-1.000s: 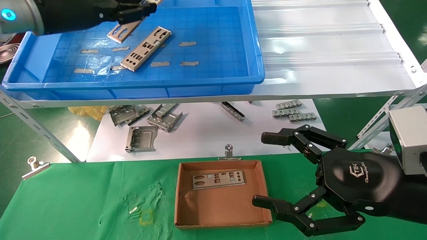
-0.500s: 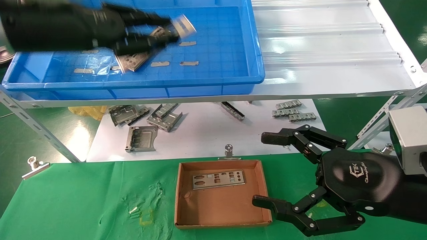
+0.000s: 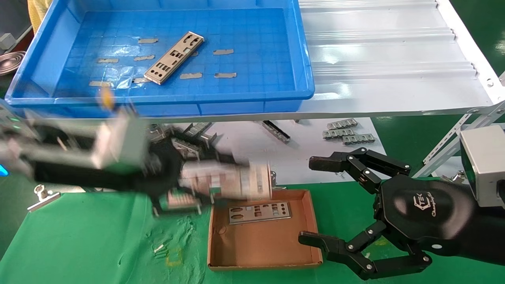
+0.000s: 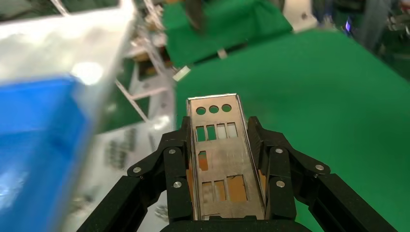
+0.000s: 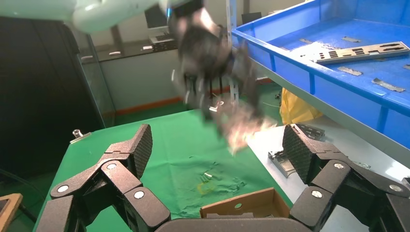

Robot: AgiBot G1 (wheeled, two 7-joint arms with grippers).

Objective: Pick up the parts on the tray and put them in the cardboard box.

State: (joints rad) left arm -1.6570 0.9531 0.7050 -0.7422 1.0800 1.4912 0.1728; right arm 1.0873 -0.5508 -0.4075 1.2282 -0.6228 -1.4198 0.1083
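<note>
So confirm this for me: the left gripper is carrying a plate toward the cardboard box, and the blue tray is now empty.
Not quite. The left gripper does hold a plate near the cardboard box, but the head view shows the blue tray is not empty: one plate lies on its floor.

You see a blue grid-floored tray [image 3: 303,51], silver punched parts [image 3: 174,58], a brown box [image 3: 264,244], and green cloth [image 3: 79,244].

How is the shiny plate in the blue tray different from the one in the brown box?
The plate in the tray lies slanted on the blue tray; the plate in the box lies nearly straight along the cardboard box far wall. The tray plate sits on the higher shelf, the box plate lower. Both are flat, silver, with cutouts.
</note>
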